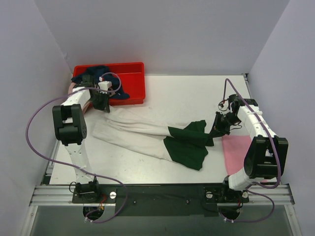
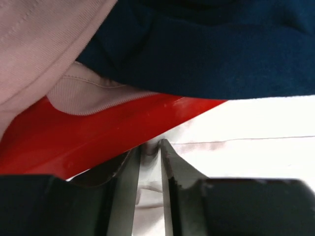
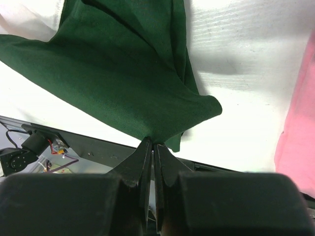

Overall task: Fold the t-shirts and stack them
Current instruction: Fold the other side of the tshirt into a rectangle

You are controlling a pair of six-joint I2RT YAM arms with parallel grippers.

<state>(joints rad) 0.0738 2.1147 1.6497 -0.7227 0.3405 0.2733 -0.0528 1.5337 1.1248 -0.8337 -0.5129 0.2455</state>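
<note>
At the far left, a red crate (image 1: 133, 69) sits at the back corner of the table (image 1: 197, 93). A navy t-shirt (image 1: 96, 73) lies in the crate and spills over its front wall. A dusty pink t-shirt (image 2: 39, 49) hangs over the crate's edge next to it.

The left gripper (image 1: 102, 104) is just in front of the crate and points down at the table. Its fingers (image 2: 130, 187) have a thin gap between them. White cloth shows in that gap, and the fingers are not squeezing it.

That cloth is one end of the white t-shirt (image 1: 133, 132). This shirt lies on the table in a long, bunched strip. It runs from the left gripper across the middle toward the right. Its right end is a dark green part (image 1: 189, 147) spread out near the front of the table.

The right gripper (image 1: 220, 125) is at the right tip of the green part. Its fingers (image 3: 140, 162) are pressed tight together and pinch a corner of the green cloth. The cloth is lifted a little there and fans out from the pinch.

On the far right, a bright pink t-shirt (image 1: 236, 150) lies flat on the table, right by the right arm.
</note>
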